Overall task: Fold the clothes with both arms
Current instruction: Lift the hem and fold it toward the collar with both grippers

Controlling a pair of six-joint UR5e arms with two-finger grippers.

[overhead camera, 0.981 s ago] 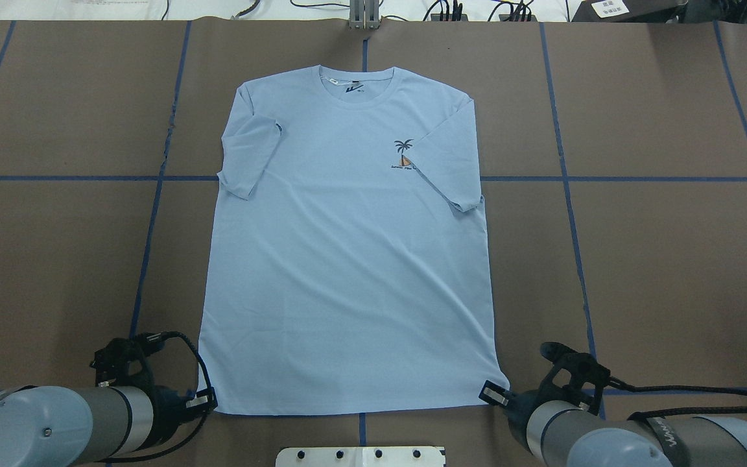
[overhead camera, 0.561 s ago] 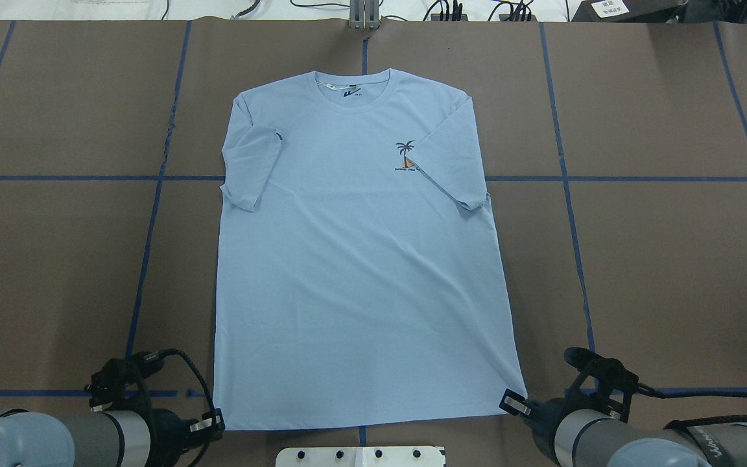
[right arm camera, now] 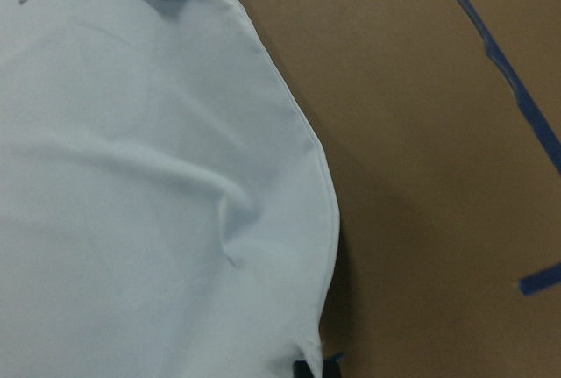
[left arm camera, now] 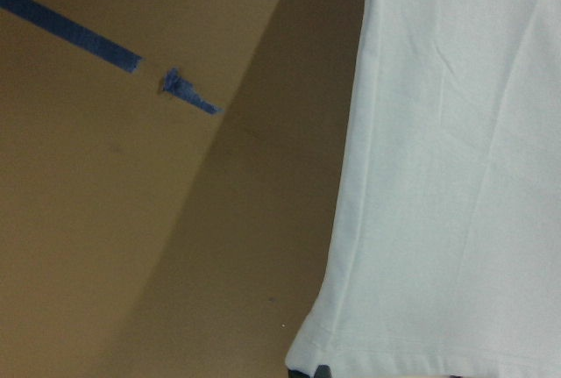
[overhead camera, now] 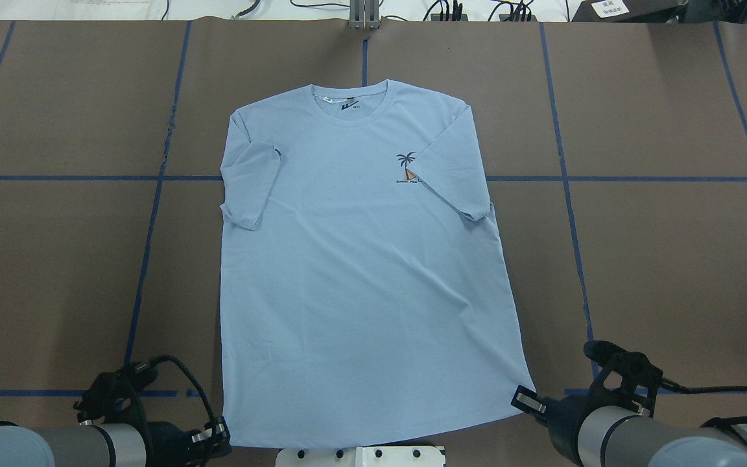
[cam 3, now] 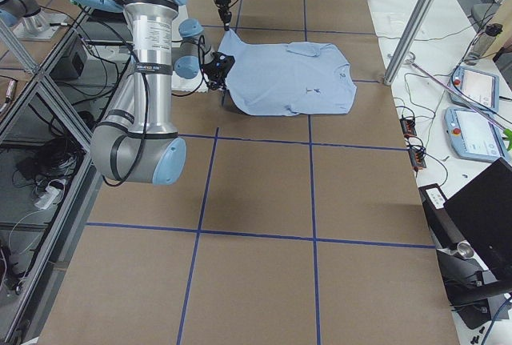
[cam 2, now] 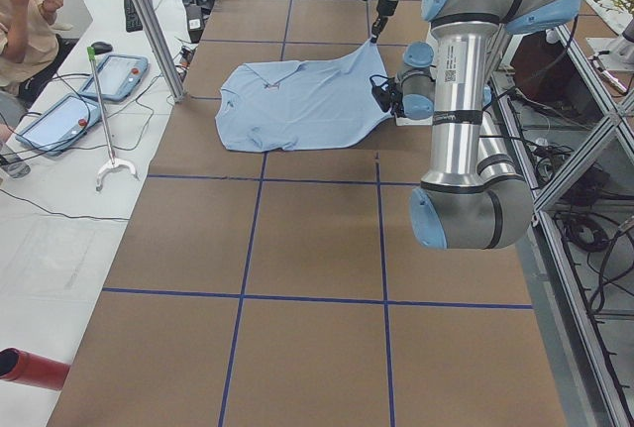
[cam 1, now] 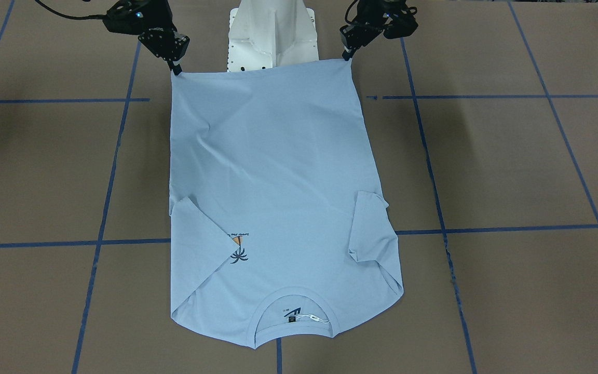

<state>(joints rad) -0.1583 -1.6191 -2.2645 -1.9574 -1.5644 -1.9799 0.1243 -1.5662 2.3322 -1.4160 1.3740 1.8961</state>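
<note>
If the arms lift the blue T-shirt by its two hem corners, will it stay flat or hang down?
Probably floppy: the T-shirt shows soft wrinkles near the right tool, so it would likely sag between that and the left tool. It seems light: thin cloth, held at corners only.

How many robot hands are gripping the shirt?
2. The left hand pinches the T-shirt at its hem corner on the robot's left; the right hand pinches the other hem corner.

Light blue T-shirt [overhead camera: 360,272] lies face-up, sleeves folded inward, both hem corners raised.
</note>
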